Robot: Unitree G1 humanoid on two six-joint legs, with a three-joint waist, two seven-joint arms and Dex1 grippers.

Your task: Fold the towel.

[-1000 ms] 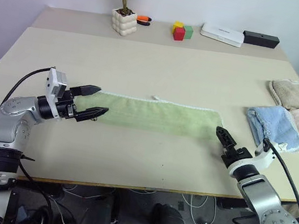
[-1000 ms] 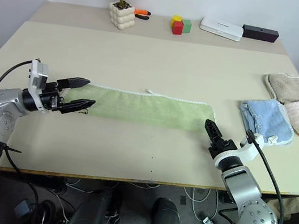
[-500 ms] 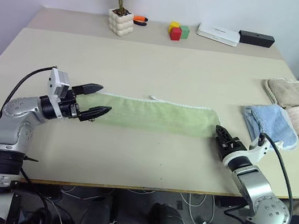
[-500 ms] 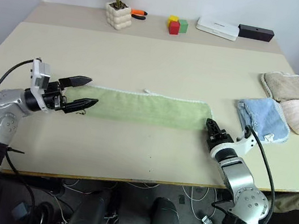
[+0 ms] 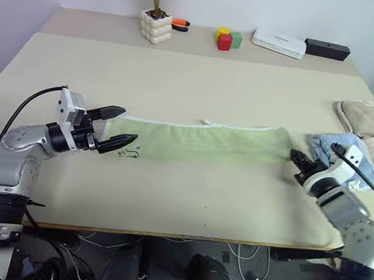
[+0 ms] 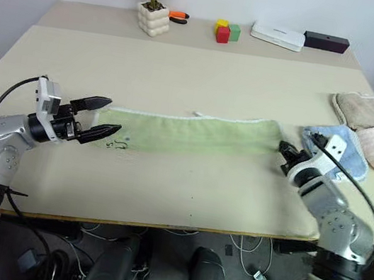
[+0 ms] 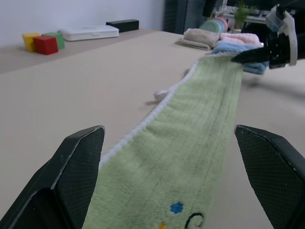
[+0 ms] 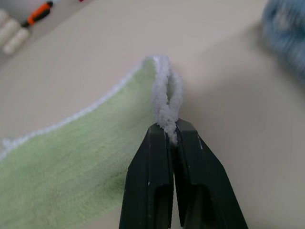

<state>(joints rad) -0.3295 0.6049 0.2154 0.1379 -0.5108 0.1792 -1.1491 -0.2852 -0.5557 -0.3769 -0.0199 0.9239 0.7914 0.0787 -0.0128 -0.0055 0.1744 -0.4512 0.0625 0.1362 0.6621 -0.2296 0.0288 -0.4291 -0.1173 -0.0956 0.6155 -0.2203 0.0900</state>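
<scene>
I see the green towel lying as a long folded strip across the middle of the table. My right gripper, at the strip's three o'clock end, has its jaws clamped together on the white edging there, lifting that end slightly. My left gripper hovers at the nine o'clock end, jaws wide apart, holding nothing. A blue towel lies just beside the right gripper.

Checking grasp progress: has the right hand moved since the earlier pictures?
Yes. The right hand, pinching the towel, moved toward the blue towel.
</scene>
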